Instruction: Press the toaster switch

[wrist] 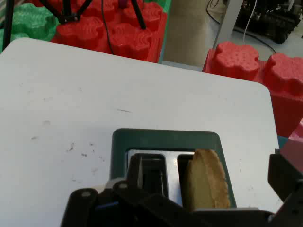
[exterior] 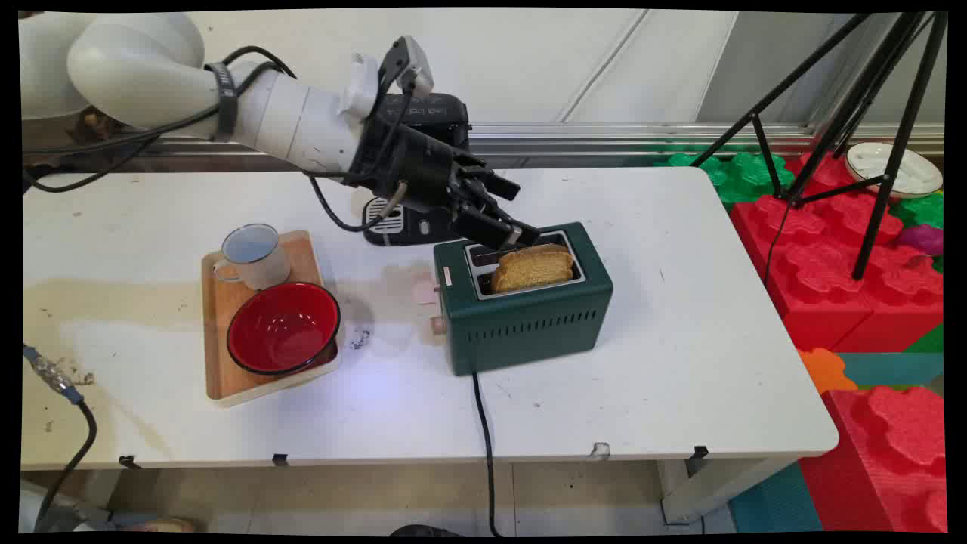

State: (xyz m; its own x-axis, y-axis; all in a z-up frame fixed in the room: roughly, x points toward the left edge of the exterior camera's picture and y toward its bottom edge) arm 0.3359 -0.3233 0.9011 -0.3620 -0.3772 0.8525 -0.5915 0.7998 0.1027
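A white table (exterior: 680,363), stained and scuffed toward its left side, carries everything. A dark green toaster (exterior: 529,317) stands near its middle, its black cord (exterior: 483,423) running over the near edge. Left of it lies a wooden tray (exterior: 219,355). A black appliance (exterior: 408,223) stands farther back, behind the toaster.

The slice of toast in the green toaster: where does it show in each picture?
Main view: the browned toast slice stands in the near slot of the dark green toaster, centre of the table.
Hand view: the toast is at bottom centre-right, in the right slot.
Shared landmark: the toaster's green top rim.
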